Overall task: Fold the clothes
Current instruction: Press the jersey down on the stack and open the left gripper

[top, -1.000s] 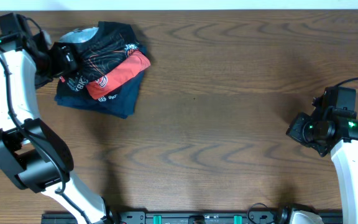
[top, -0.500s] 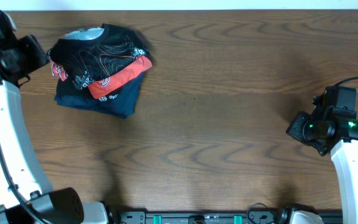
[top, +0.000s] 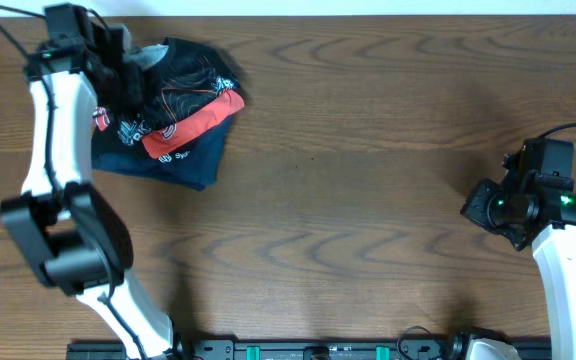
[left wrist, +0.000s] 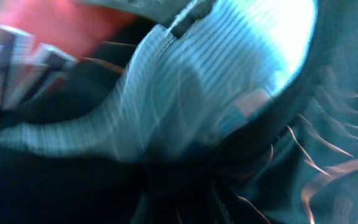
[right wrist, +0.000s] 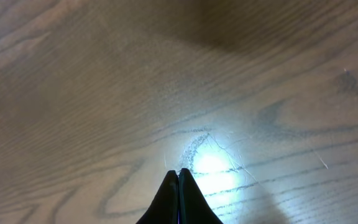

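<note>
Clothes, meaning one black jersey (top: 190, 68) with thin wavy lines and white lettering, lie crumpled on top of a small pile at the far left corner of the desk (top: 368, 150). The left claw (top: 134, 90) is down on the jersey's left edge, touching the fabric. Its wrist view is blurred and filled with cloth pressed close to the lens: pale ribbed material, dark patterned fabric and a patch of red at the upper left. The jaws are narrowly open, but from these pictures I cannot tell whether they are gripping cloth.

Directly under the jersey lies a red T-shirt (top: 204, 114) with white lettering, showing along the jersey's near right side. Beneath both is a folded navy garment (top: 184, 164), sticking out toward the near edge of the pile. All three touch and overlap, so the jersey does not lie free of the other two.

The right claw (right wrist: 178, 182) hangs well apart from the pile at the right side of the desk, fingertips pressed together, holding nothing, over bare wood.
</note>
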